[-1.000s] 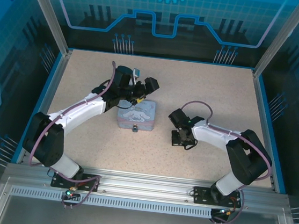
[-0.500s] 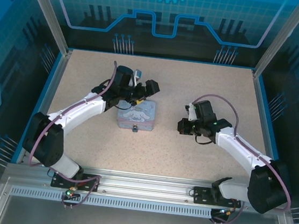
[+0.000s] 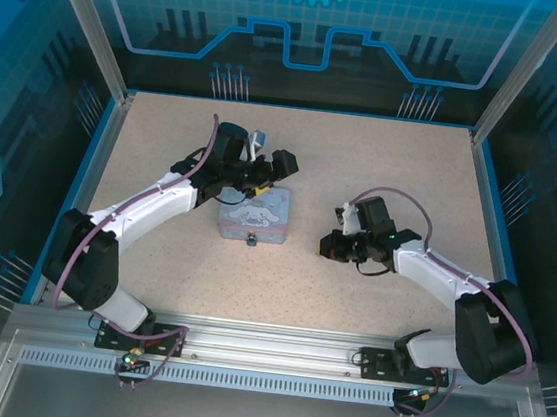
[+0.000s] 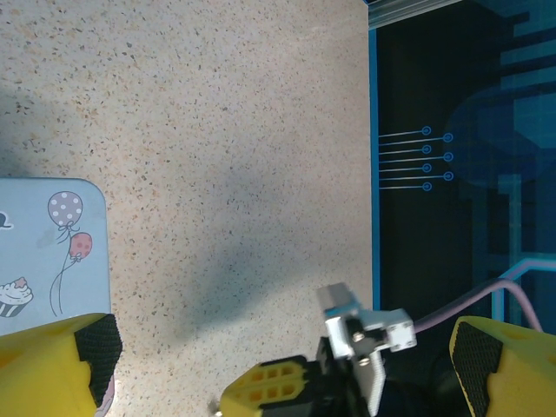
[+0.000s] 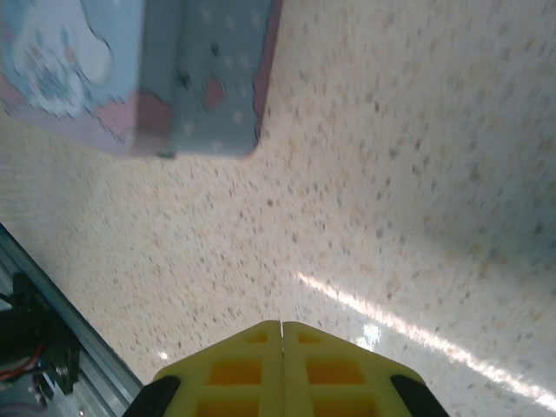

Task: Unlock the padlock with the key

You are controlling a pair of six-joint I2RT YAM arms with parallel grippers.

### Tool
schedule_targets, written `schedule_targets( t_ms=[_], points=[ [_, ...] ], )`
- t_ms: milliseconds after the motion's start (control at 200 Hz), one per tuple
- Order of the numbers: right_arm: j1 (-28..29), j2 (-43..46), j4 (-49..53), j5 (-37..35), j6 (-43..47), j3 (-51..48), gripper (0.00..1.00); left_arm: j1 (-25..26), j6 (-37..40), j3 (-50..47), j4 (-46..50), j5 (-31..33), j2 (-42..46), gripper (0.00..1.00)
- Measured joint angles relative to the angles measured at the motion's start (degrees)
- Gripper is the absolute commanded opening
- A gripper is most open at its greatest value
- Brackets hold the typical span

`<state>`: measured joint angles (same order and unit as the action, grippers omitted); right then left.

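Note:
The tiny dark padlock [image 3: 252, 238] hangs at the near side of the pastel tin [image 3: 255, 213]. My right gripper [image 3: 328, 246] sits low over the table just right of the tin, pointing at it, fingers pressed together [image 5: 281, 327]. In the left wrist view a small grey sliver, the key [image 4: 215, 404], sticks out of the right gripper's yellow fingertips [image 4: 265, 382]. The right wrist view hides the key; the tin's side [image 5: 204, 78] lies ahead. My left gripper [image 3: 268, 167] is wide open at the tin's far edge, with one finger [image 4: 61, 365] over the tin's corner [image 4: 43, 252].
Speckled tabletop [image 3: 393, 171] stretches between the tin and the right wall. A blue rim [image 4: 373, 130] marks the table's right edge. The metal front rail [image 5: 52, 347] runs along the table's near edge.
The right gripper lifted from the table, swung up and right, then came back left and lower towards the tin. The left arm and tin have stayed put.

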<state>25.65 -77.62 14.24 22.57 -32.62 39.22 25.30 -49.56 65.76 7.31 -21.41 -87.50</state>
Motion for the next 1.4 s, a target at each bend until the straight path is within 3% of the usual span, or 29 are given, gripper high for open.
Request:
schedule_targets(
  t_ms=[50,145,415,825,1191,1401],
  points=[
    [0.44,-0.59,0.04,-0.52,-0.37,-0.57,0.42,0.0,0.0,0.0,-0.02,-0.07,0.0,0.99],
    [0.44,-1.38,0.24,-3.5,-0.42,-1.05,0.47,0.0,0.0,0.0,0.0,-0.09,0.0,0.99],
    [1.16,-1.42,4.68,-10.6,-0.11,-0.39,0.46,0.0,0.02,0.0,0.13,-0.07,0.0,0.99],
    [12.9,-8.04,11.87,-20.98,4.07,8.66,0.48,-0.31,0.17,0.11,1.9,0.79,0.0,0.99],
    [17.9,-17.27,15.45,-27.5,6.43,14.78,0.41,-1.14,0.15,0.11,2.12,1.05,0.02,0.99],
    [18.34,-20.09,16.48,-29.9,6.86,15.96,0.29,-1.16,0.13,0.11,2.1,1.03,0.02,0.99]
  ],
)
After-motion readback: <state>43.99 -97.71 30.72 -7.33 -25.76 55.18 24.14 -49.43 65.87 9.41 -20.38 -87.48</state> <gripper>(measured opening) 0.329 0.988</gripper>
